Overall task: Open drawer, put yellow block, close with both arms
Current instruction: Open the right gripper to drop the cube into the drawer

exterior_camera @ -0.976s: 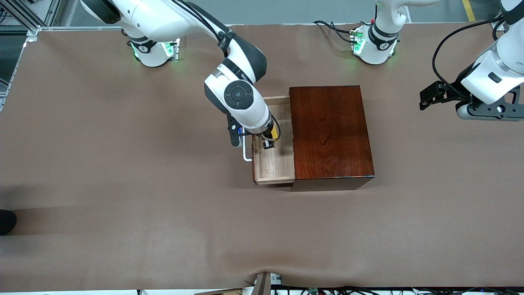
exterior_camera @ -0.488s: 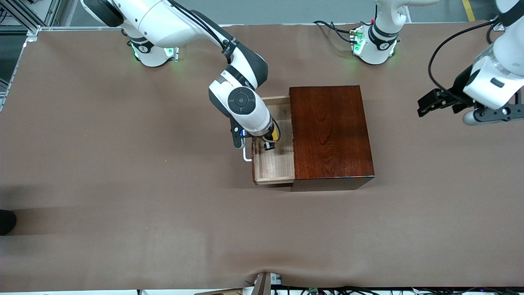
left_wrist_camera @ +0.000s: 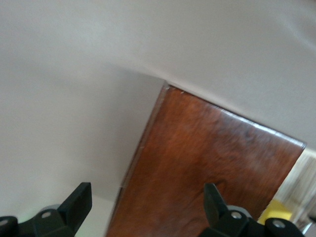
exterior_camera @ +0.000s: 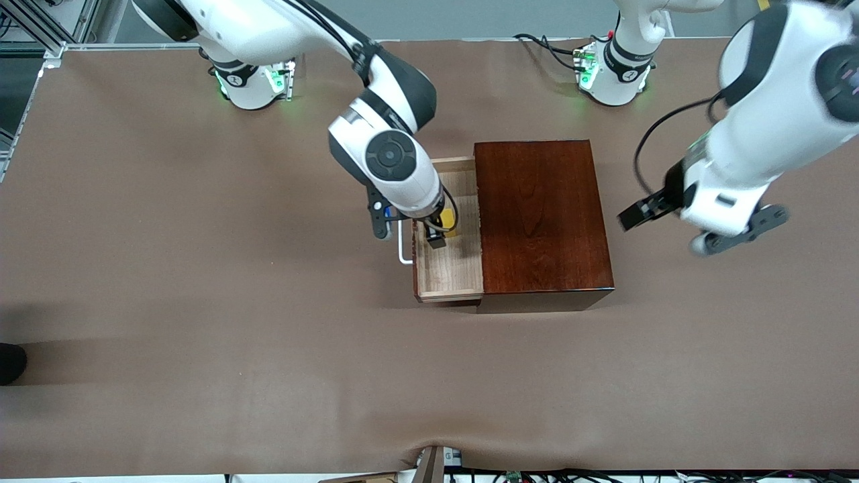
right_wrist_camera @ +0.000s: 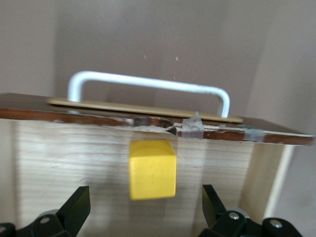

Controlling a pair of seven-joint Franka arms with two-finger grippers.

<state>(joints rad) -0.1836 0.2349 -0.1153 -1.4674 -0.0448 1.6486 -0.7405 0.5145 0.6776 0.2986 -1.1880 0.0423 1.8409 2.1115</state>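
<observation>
The drawer [exterior_camera: 451, 272] stands pulled out of the dark mahogany box [exterior_camera: 543, 215] toward the right arm's end, its white handle [exterior_camera: 401, 249] outermost. The yellow block [exterior_camera: 448, 221] sits inside the tray, close to the drawer's front panel [right_wrist_camera: 148, 121] under the handle [right_wrist_camera: 148, 84]. My right gripper [exterior_camera: 436, 236] hangs over the tray, open, and its fingers stand apart from the block [right_wrist_camera: 152, 169] without touching it. My left gripper [exterior_camera: 637, 213] hovers, open and holding nothing, just off the box edge [left_wrist_camera: 207, 158] at the left arm's end.
Brown cloth covers the table [exterior_camera: 201, 302]. The two green-lit arm bases [exterior_camera: 251, 84] [exterior_camera: 614, 70] stand along the edge farthest from the front camera. Cables lie by the left arm's base.
My right gripper has opened and let go of the yellow block, which now sits in the drawer. The left arm has swung in from the table's end toward the box.
</observation>
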